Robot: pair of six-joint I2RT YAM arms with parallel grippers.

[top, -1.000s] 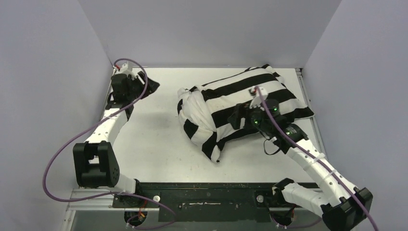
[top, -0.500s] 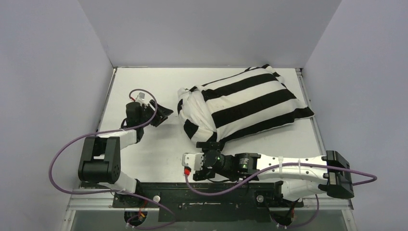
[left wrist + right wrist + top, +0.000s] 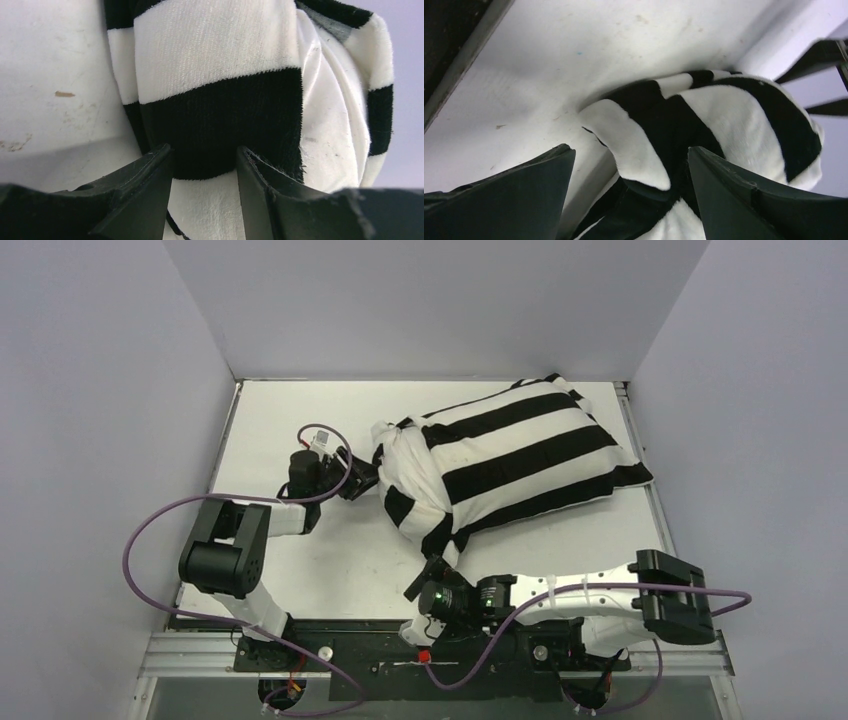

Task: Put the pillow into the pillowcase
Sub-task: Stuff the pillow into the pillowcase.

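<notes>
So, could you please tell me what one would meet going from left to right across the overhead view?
left gripper → pillowcase → right arm's elbow block. The pillow sits inside the pillowcase, and the right gripper shares its span, so both are left out.

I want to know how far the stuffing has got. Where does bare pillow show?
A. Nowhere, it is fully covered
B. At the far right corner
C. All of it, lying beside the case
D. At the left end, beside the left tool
D: the off-white pillow bulges out of the striped pillowcase at its left end, right by the left tool; everything to the right of that is under stripes.
</notes>
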